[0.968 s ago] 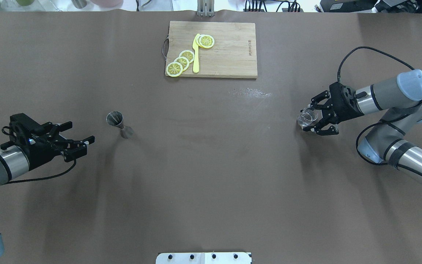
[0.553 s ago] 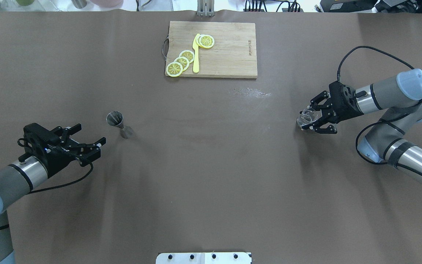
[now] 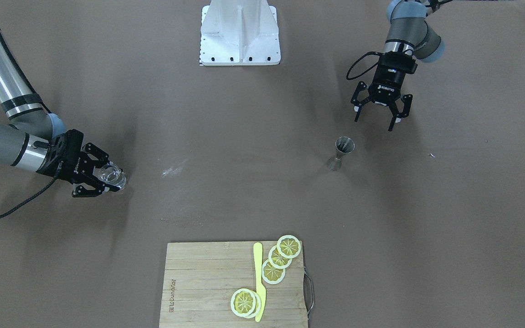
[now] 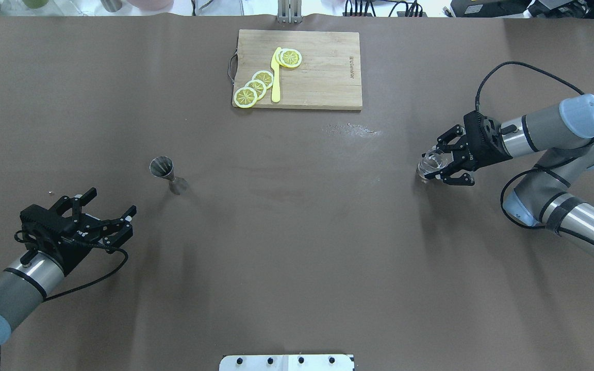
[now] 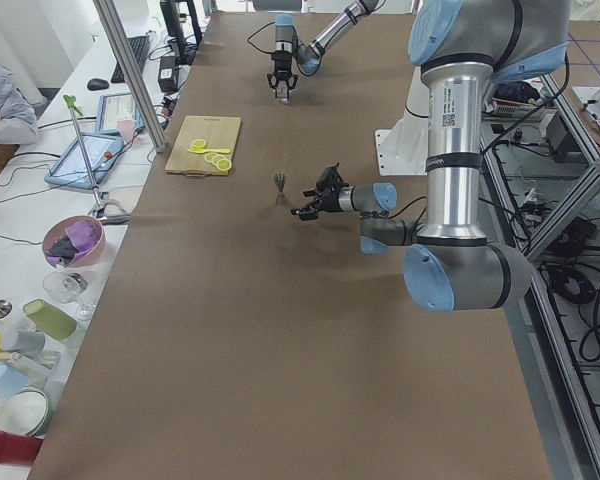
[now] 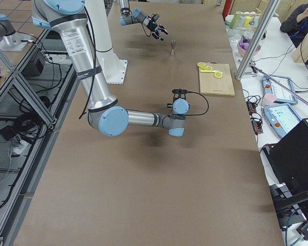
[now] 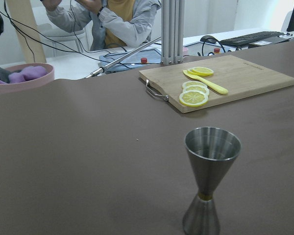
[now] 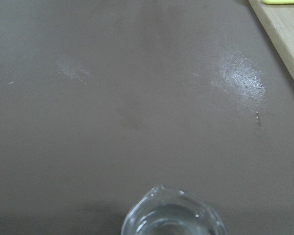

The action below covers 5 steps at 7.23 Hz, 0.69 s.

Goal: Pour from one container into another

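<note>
Left hand (image 3: pixel 375 122), marked ROBOTIQ, splayed empty, had drawn back from the steel double-cone jigger (image 4: pixel 167 175); right hand (image 4: pixel 435 166) had just closed on the small clear glass (image 4: pixel 428 164).

- Right wrist view: glass (image 8: pixel 172 218) cut off by the bottom edge, only the far rim shows. Cutting board (image 8: pixel 284 29) clipped to a corner at top right.
- Left wrist view: jigger (image 7: pixel 209 171) foot cut by the bottom edge. Operator (image 7: pixel 112 22) head out of frame. Pink bowl (image 7: pixel 19 78) clipped at the left edge.
- Exterior left: right gripper (image 5: pixel 282 93) too small to read.
- Exterior right: left gripper (image 6: pixel 162 32) likewise.
</note>
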Available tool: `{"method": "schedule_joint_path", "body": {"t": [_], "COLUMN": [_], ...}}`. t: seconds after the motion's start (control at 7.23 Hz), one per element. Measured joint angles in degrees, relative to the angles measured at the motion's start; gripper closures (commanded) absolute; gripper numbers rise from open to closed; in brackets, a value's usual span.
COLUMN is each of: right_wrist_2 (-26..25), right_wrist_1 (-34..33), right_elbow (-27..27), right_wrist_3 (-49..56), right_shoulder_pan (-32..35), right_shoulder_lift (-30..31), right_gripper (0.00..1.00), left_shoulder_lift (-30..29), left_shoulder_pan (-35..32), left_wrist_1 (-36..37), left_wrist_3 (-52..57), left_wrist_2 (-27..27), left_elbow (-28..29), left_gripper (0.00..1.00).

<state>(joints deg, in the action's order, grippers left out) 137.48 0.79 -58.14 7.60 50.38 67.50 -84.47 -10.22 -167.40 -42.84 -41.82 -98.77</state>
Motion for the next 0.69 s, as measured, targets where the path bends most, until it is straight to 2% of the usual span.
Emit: {"method": "schedule_joint_path", "body": {"t": [0.28,0.41,0.69], "right_wrist_2": [0.1,0.3,0.6], "right_wrist_1": [0.0,0.0,-0.2], "right_elbow": [-0.2,-0.3,-0.8], "right_wrist_3": [0.0,0.0,0.0], "right_shoulder_pan": [0.8,1.2,2.3], "right_shoulder_lift": [0.0,0.0,0.1], "right_gripper": [1.0,1.0,1.0], "left_shoulder_lift": [0.2,-1.1,-4.0], "left_shoulder_pan": [5.3,6.3,7.1], "left_wrist_1": [2.9,3.4,5.0], "left_wrist_3": [-0.5,-2.2,-15.1], "left_wrist_2": [12.1,14.5,15.7], "left_elbow": [-0.5,-0.3,0.4], "left_gripper": [0.02,0.02,0.02]}}
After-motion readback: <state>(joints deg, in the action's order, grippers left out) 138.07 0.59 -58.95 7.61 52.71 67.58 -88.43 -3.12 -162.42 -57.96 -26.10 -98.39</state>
